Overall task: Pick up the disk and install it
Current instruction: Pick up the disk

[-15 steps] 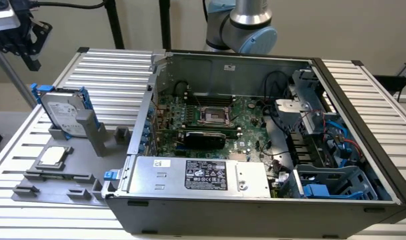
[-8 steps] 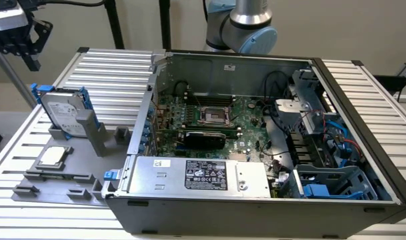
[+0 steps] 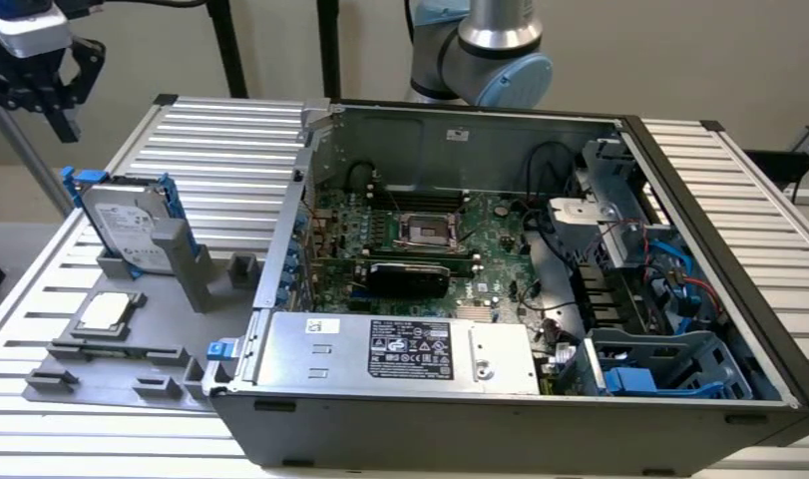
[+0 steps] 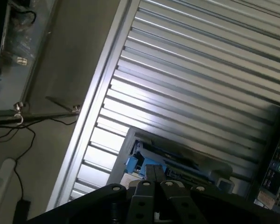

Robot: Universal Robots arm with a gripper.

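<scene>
Silver metal disk with blue plastic rails (image 3: 122, 220) stands on edge in grey holder (image 3: 178, 261) at frame left, untouched; black gripper (image 3: 42, 95) hovers upper left, fingers pressed together and holding nothing, so approach step, and a grasp likely calls for parting them first.

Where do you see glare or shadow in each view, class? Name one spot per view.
Exterior view: the light is even. The ribbed table shines softly, and the computer case is dimmer inside around the blue drive cage. Wrist view: a bright glare patch lies on the table's ribs near the disk, and the shut claw looks dark against it.
</scene>
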